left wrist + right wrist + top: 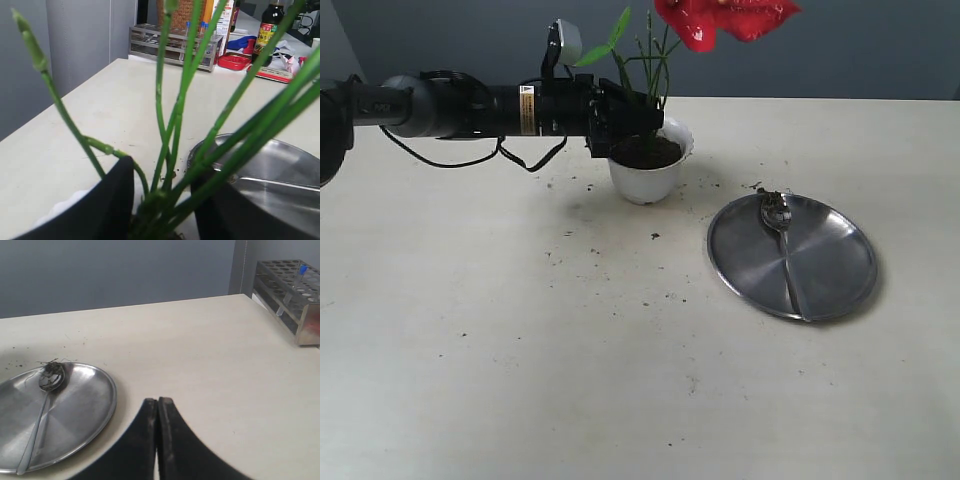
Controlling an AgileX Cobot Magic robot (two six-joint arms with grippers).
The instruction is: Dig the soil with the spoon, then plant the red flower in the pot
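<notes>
Right, counter (470,380) pale, specked w/ dirt crumbs. Steel plate (840,270) lies well off from L claw (162,175), beyond the pot (645,185), and near R claw (158,402). Upright in pot stands the red flower (720,20): stems run up betw L claw's fingers, blooms above it. Pot sits just below L claw. L claw part open, one finger each side of stems, not clamped. R claw shut tight, empty. Spoon (785,250) lies on plate, dirt on its bowl. Soil (648,152) fills pot, under L claw's tips.
</notes>
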